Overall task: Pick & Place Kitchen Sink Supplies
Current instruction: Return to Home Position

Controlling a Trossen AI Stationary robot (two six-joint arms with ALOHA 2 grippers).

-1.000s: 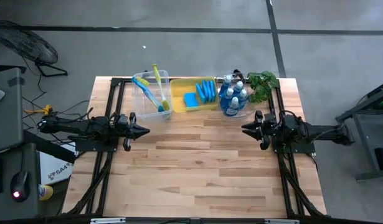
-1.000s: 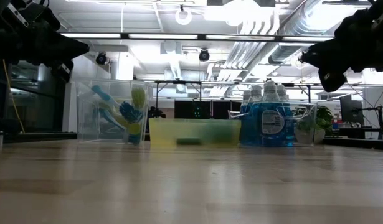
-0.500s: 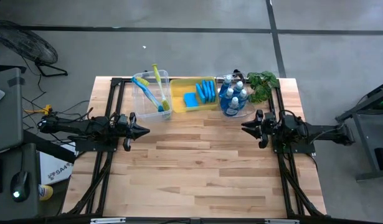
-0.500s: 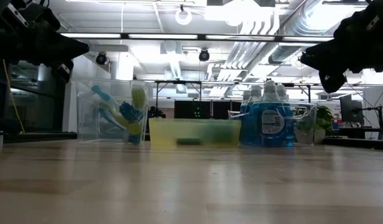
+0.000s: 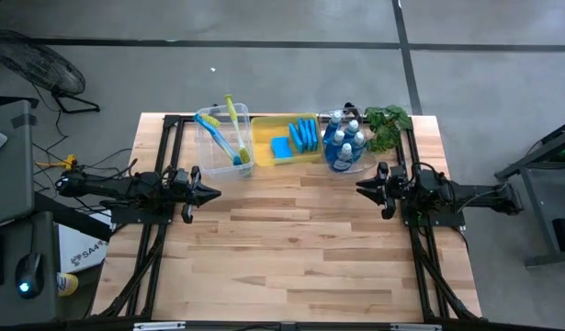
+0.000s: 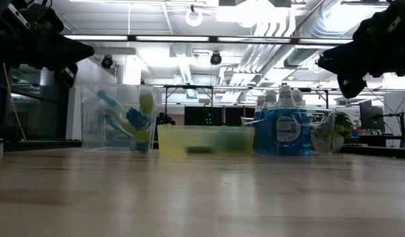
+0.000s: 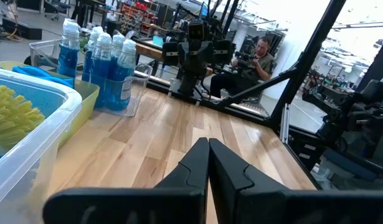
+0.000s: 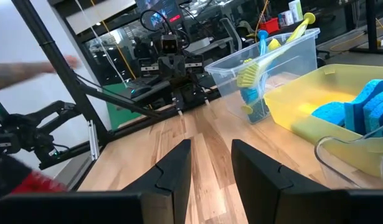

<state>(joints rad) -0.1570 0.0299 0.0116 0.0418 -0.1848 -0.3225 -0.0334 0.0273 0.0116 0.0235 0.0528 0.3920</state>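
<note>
The left gripper [image 5: 215, 192] was pinched shut and the right gripper [image 5: 361, 188] parted, both empty, while stiff long-handled blue and yellow-green dish brushes [image 5: 225, 136] stood in a clear plastic bin [image 5: 207, 154], soft flat blue sponges [image 5: 300, 136] in a yellow plastic bin [image 5: 265, 138], and clear white-capped bottles of blue soap [image 5: 344, 144], probably heavy and slick and best gripped mid-body, beside them.

I see the light wooden plank counter [image 5: 300, 248] carrying one row along its far edge. A clear plastic bin [image 5: 218, 165] sits toward the far left corner. Just beside it, mid-edge, is a yellow rectangular plastic bin [image 5: 264, 138], then a second clear plastic bin [image 6: 321, 131]. A green leafy plant [image 5: 389, 124] stands near the far right corner.
</note>
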